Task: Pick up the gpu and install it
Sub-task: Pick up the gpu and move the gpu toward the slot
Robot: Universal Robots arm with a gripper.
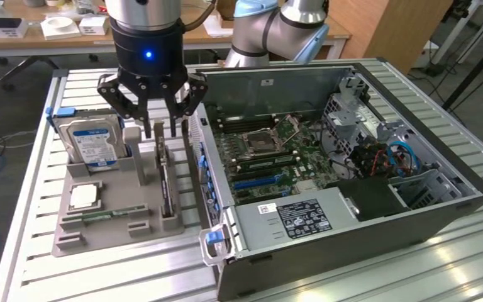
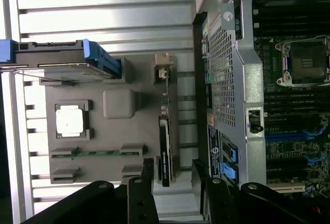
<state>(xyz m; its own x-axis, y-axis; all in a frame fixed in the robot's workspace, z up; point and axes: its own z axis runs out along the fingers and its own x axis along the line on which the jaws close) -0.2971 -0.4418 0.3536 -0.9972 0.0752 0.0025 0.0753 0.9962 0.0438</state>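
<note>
Jaws part open, empty, above gpu (image 1: pixel 165 182)

Pincer (image 1: pixel 161 133) vertical, part open

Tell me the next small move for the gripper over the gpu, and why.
Probably lower straight down. The gripper is open above the gpu, which stands on edge in the grey holder, not yet gripped; the wrist view shows a finger either side of it.
</note>
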